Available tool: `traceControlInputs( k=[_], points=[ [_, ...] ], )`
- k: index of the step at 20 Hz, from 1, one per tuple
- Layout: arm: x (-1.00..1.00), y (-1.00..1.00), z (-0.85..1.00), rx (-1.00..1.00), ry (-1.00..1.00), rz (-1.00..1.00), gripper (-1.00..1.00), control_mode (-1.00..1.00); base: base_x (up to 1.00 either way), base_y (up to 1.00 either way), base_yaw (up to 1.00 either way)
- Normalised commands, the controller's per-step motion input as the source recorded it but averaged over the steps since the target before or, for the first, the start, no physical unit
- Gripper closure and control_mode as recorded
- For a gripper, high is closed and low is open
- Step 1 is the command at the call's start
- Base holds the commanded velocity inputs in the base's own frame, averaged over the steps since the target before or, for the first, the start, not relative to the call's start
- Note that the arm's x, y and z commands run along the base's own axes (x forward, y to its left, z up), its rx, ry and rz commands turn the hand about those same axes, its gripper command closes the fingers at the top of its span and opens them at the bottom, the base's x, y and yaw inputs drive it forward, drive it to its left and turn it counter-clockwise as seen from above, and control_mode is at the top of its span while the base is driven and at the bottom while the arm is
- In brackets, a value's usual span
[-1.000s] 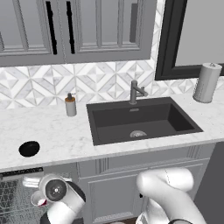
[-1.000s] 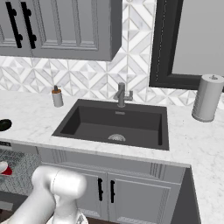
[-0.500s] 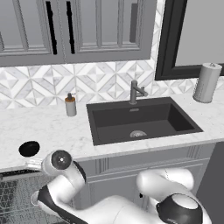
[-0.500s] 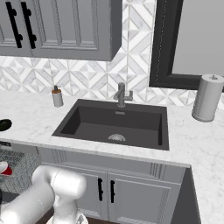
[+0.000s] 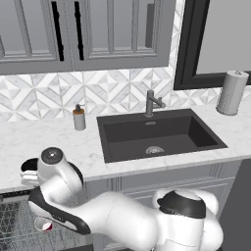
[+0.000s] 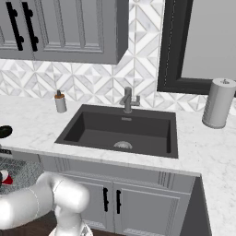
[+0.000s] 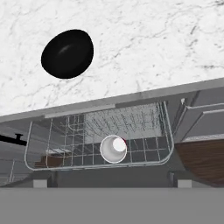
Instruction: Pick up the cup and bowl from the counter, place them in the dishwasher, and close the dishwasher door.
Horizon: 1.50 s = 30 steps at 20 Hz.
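Inspection of the hand view, nearest item first. The cup [image 7: 113,149] stood upright in the dishwasher [image 7: 183,131] wire rack [image 7: 98,135], at about 6 o'clock in that view, its whitish mouth facing the camera; the left base view showed its red body [image 5: 44,225] low in the rack beside the arm. That item was judged already loaded and needing no further handling.

Beyond the rack, the edge of the marble surface [image 7: 144,48] crossed the view, and the bowl [image 7: 67,53] rested on it at about 11 o'clock, well apart from the cup and clear of other objects. In the right base view the bowl [image 6: 4,131] sat at the far left of the surface.

The hand was in sight in the left base view; by the available evidence its jaws stood at full spread and nothing appeared to be carried.

Handling assessment of the bowl: judged light and rigid. The glossy black finish suggested a slippery wall, likely to slide out of a pinch across its curved outside. The soundest hold was judged to be the rim, one finger inside and one outside, approached from above. A drop onto the marble could chip it if ceramic; material could not be confirmed.
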Motion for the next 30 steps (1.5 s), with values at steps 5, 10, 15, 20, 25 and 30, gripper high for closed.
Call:
traceControlInputs(
  k=[5,10,15,20,25,30],
  points=[
    [0.29,0.16,-0.02,-0.08,0.06,0.0,-1.0,-1.0,0.0,0.0,0.0],
    [0.04,-0.06,-0.15,0.0,-0.06,0.0,-1.0,-1.0,0.0,0.0,0.0],
    [0.11,-0.14,-0.29,0.03,-0.05,0.0,-1.0,-1.0,0.0,0.0,0.0],
    [0.14,-0.24,-0.22,0.1,-0.05,0.0,-1.0,-1.0,0.0,0.0,0.0],
    [0.28,-0.06,-0.05,0.04,0.0,0.0,-1.0,-1.0,0.0,0.0,0.0],
    [0.41,0.0,-0.04,0.0,0.0,0.0,-1.0,-1.0,0.0,0.0,0.0]
  ],
)
